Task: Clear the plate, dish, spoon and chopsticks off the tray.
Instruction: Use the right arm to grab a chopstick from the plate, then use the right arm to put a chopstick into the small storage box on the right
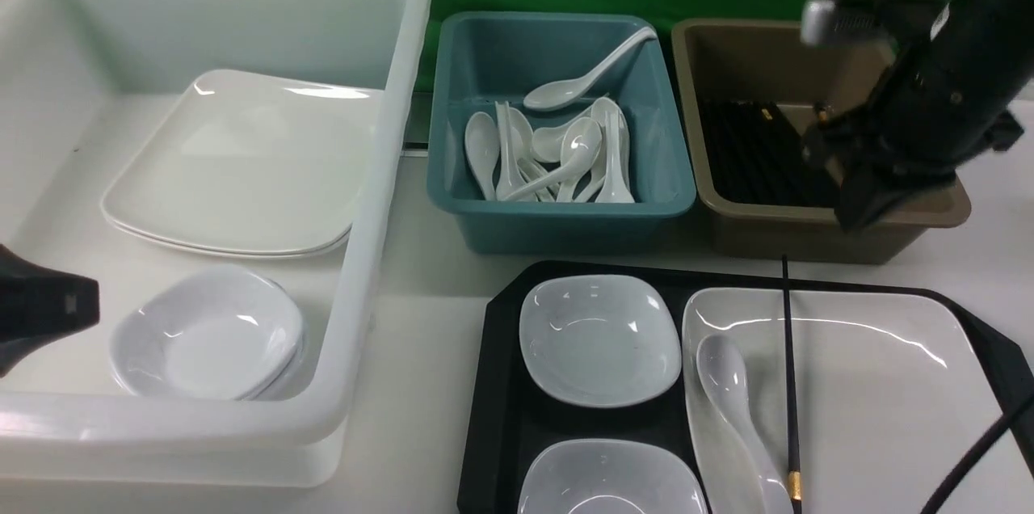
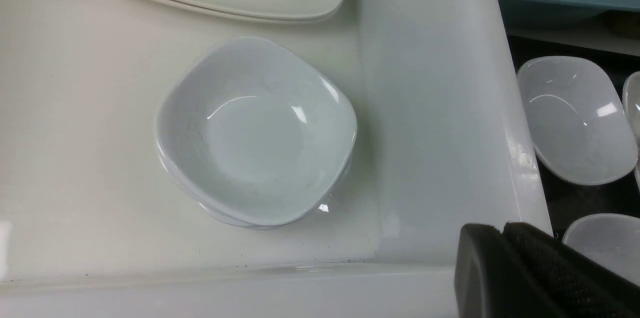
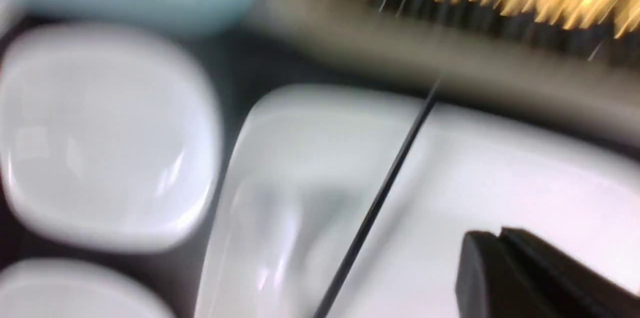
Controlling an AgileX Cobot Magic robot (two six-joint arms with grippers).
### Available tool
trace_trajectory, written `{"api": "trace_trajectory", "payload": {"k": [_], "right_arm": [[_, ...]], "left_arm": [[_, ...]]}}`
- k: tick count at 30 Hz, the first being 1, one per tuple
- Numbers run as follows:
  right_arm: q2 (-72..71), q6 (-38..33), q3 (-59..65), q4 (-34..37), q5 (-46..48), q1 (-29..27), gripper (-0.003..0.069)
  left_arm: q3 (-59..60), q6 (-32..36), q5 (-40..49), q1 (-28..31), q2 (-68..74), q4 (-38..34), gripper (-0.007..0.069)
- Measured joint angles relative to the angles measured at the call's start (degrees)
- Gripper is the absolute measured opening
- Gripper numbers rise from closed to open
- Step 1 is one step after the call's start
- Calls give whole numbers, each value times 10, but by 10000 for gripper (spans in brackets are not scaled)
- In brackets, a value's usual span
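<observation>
The black tray (image 1: 501,352) at the front right carries two small square dishes (image 1: 599,339) (image 1: 610,482) and the large white plate (image 1: 872,385). On the plate lie the white spoon (image 1: 731,393) and a single black chopstick (image 1: 790,368) with a gold band. My right gripper (image 1: 856,211) hangs by the brown tub's front rim, above the plate's far edge. In the blurred right wrist view it (image 3: 497,235) is shut and empty over the plate (image 3: 500,173), beside the chopstick (image 3: 380,198). My left gripper (image 2: 500,230) is shut and empty at the white tub's near corner.
A big white tub (image 1: 380,174) on the left holds stacked plates and stacked small dishes (image 2: 255,133). A teal tub (image 1: 565,215) holds several spoons. The brown tub (image 1: 808,235) holds several black chopsticks. A black cable (image 1: 977,457) crosses the tray's right corner.
</observation>
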Motion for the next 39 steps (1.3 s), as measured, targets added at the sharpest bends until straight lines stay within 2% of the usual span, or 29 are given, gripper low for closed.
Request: {"api": "trace_trajectory", "payload": {"k": [1, 4, 6, 8, 10, 14, 16, 17, 18, 19, 24, 29, 36, 39], "right_arm": [[-8, 2, 22, -1, -13, 8, 115], [-13, 38, 126, -12, -120, 31, 329], [-1, 59, 161, -18, -168, 34, 431], [19, 72, 187, -22, -215, 34, 502], [35, 75, 195, -22, -236, 34, 511], [67, 72, 196, -27, -253, 34, 440], [68, 56, 196, -30, -253, 34, 304], [67, 50, 195, -28, -243, 34, 174], [64, 43, 195, -27, -232, 34, 111], [58, 41, 195, -26, -217, 34, 78], [-31, 43, 180, -24, -177, 34, 67], [-74, 40, 110, -23, -200, 22, 67], [44, 43, -102, -23, -310, -38, 69], [109, 45, -174, -24, -327, -47, 91]], "left_arm": [[0, 0, -2, 0, 0, -1, 17], [-1, 0, -7, 0, 0, -1, 17], [-1, 0, -7, 0, 0, -1, 17], [-1, 0, -7, 0, 0, -1, 17], [-1, 0, -7, 0, 0, -1, 17], [-1, 0, -6, 0, 0, -1, 17], [-1, 0, -5, 0, 0, -1, 17], [-1, 0, -5, 0, 0, -1, 17], [-1, 0, -5, 0, 0, -1, 17], [-1, 0, -4, 0, 0, -1, 17], [-1, 0, -2, 0, 0, 1, 17], [-1, 0, -2, 0, 0, 1, 17], [-1, 0, 10, 0, 0, 1, 17], [-1, 0, 23, 0, 0, 1, 17]]}}
